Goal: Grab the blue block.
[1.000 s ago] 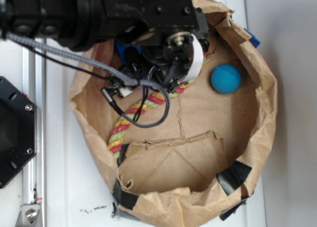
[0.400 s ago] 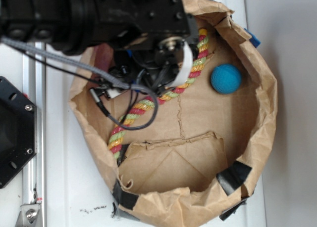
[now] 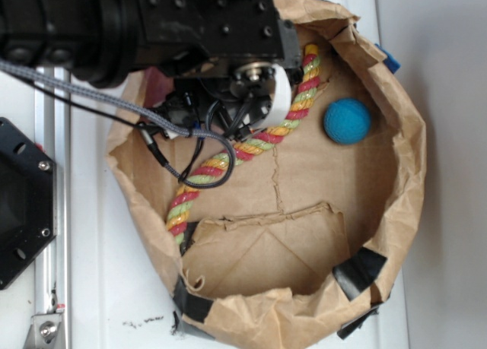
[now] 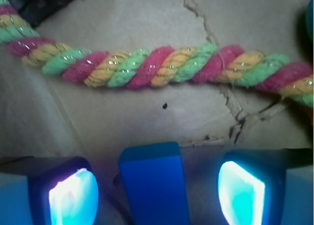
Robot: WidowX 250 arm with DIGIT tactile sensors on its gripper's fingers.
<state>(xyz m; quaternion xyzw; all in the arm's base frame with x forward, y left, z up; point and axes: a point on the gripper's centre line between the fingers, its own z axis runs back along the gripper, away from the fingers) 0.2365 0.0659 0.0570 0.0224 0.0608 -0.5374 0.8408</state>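
In the wrist view the blue block (image 4: pixel 154 186), a flat solid-blue slab, lies on the brown paper between my two fingers. My gripper (image 4: pixel 157 193) is open, with a gap on each side of the block. Its glowing pads (image 4: pixel 73 198) stand left and right of the slab without touching it. In the exterior view my arm covers the block, and the gripper (image 3: pixel 228 106) sits low in the upper left of the paper bag (image 3: pixel 411 174).
A red, yellow and green rope (image 4: pixel 157 65) (image 3: pixel 251 144) runs across just beyond the block. A teal ball (image 3: pixel 347 121) rests at the bag's right. The bag's crumpled walls ring the floor. A black mount (image 3: pixel 19 204) and metal rail (image 3: pixel 49 212) stand left.
My arm has shifted left and slightly down in the exterior view, uncovering more of the rope. The ball has not moved.
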